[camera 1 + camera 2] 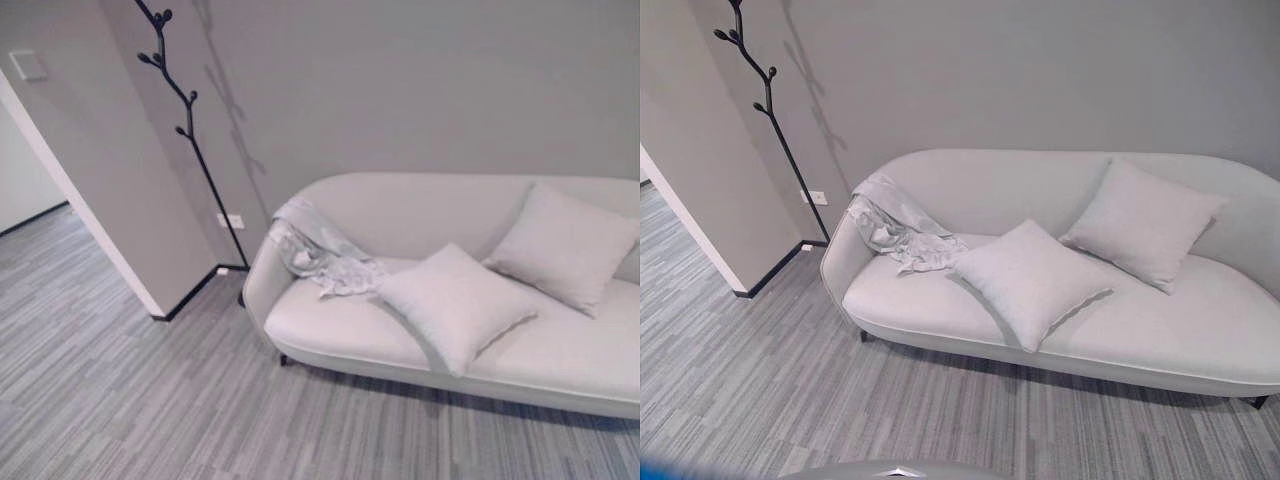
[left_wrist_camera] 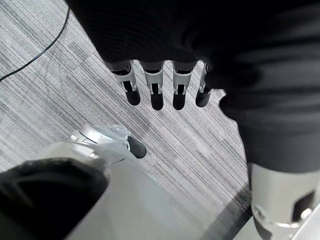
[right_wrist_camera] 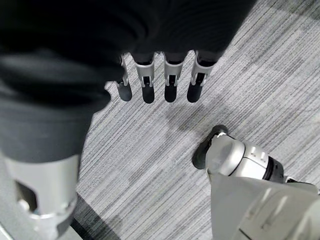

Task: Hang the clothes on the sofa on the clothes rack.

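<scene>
A light grey garment [image 1: 318, 252] lies crumpled over the left arm and seat of a pale sofa [image 1: 330, 325]. To the sofa's left, a thin black clothes rack [image 1: 186, 130] with small knobbed branches stands against the grey wall. My left hand [image 2: 156, 85] hangs over the striped floor with its fingers straight and nothing in them. In its wrist view my right hand [image 3: 159, 80] does the same, fingers relaxed above the carpet, far from the sofa.
Two pale cushions [image 1: 455, 302] [image 1: 562, 243] rest on the sofa seat and back. A white wall corner [image 1: 95, 200] with a dark skirting juts out left of the rack, beside a doorway. Grey striped carpet [image 1: 150, 400] stretches in front of the sofa.
</scene>
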`<state>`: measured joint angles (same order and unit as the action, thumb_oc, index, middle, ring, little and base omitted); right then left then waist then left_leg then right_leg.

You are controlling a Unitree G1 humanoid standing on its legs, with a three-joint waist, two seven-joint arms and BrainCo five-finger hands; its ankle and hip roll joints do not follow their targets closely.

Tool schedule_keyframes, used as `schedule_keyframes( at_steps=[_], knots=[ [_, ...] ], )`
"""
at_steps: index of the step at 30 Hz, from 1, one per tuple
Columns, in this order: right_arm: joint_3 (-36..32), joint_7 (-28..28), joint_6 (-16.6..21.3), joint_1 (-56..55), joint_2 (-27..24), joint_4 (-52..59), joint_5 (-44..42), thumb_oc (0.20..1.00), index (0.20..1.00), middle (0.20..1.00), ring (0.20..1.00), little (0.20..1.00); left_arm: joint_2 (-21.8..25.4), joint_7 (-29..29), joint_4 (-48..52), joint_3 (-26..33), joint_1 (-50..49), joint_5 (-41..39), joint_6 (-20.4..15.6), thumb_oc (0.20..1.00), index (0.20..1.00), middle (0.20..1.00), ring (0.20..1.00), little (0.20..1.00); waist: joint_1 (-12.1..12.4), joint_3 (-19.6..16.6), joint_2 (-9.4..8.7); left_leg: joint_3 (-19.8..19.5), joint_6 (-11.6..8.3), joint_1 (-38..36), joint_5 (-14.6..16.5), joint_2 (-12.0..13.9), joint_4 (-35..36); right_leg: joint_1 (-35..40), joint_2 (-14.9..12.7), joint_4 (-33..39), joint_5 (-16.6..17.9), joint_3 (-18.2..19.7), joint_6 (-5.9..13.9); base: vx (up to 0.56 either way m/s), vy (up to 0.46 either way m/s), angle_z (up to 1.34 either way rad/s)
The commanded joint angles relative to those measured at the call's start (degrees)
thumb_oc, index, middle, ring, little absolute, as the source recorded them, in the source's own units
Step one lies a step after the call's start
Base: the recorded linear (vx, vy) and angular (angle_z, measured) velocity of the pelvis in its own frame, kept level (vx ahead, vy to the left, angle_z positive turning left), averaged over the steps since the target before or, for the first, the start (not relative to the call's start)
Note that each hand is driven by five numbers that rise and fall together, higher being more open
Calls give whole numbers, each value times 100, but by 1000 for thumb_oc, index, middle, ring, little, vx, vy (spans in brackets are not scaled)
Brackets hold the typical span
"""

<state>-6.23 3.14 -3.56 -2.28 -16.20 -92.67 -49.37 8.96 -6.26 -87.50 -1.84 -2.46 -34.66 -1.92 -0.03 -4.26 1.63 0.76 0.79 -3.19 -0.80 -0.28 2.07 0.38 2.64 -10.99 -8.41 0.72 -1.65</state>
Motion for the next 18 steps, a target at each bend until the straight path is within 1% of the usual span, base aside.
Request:
schedule_keyframes(
  at_steps=[1,8,9,11,12,13,14,16,17,18],
  knots=[
    [-39,76,-12,387,260,-310,146,1000,1000,1000,1000,1000,-18,-16,-171,333,369,269,-60,1000,1000,1000,1000,1000,-33,110,-261,-149,-216,-436,292,-31,293,638,-362,1561,1095,530,513,0,0,0],
    [57,123,19,386,296,-281,263,1000,1000,1000,1000,1000,20,18,-106,270,401,360,-104,1000,1000,1000,1000,1000,-34,142,-289,-141,-230,-441,331,-16,293,637,-341,1548,1076,512,516,0,0,0],
    [56,137,25,397,303,-272,255,1000,1000,1000,1000,1000,27,22,-106,259,414,350,-104,1000,1000,1000,1000,1000,-36,177,-290,-118,-236,-455,280,5,293,630,-334,1526,1050,523,513,-51,-16,-1],
    [116,172,52,432,301,-257,299,1000,1000,1000,1000,1000,43,31,-84,184,492,361,-120,1000,1000,1000,1000,1000,-23,449,-378,-19,-342,148,421,-66,-715,546,-402,1348,971,546,465,-160,-26,2],
    [161,209,62,478,271,-237,366,1000,1000,1000,1000,1000,36,12,-93,129,574,305,-106,1000,1000,1000,1000,1000,-38,629,-423,50,-462,571,449,-89,-1297,461,-441,1257,951,504,451,-178,-3,6],
    [177,208,56,504,253,-245,394,1000,1000,1000,1000,1000,25,10,-88,116,607,272,-97,1000,1000,1000,1000,1000,-55,680,-421,40,-504,856,418,-56,-1673,396,-451,1207,927,463,430,-101,46,13],
    [201,200,59,522,218,-269,413,1000,1000,1000,1000,1000,11,32,-56,146,639,44,-108,1000,1000,1000,1000,1000,-47,733,-413,56,-546,1015,281,34,-1733,378,-482,1186,887,425,424,28,100,23],
    [247,235,23,504,168,-275,507,1000,1000,1000,1000,1000,-12,48,14,329,622,-309,-178,1000,1000,1000,1000,1000,3,714,-448,158,-525,1149,231,297,-1388,375,-606,1159,808,360,455,148,156,32],
    [278,248,18,480,162,-252,567,1000,1000,1000,1000,1000,-15,66,9,387,602,-406,-198,1000,1000,1000,1000,1000,38,694,-461,152,-521,1161,80,480,-1122,386,-672,1139,755,359,487,219,195,30],
    [313,241,24,457,155,-223,623,1000,1000,1000,1000,1000,-23,81,11,437,607,-568,-238,1000,1000,1000,1000,1000,66,703,-460,112,-549,1219,-206,669,-821,404,-740,1095,667,363,525,246,232,35]
  ],
)
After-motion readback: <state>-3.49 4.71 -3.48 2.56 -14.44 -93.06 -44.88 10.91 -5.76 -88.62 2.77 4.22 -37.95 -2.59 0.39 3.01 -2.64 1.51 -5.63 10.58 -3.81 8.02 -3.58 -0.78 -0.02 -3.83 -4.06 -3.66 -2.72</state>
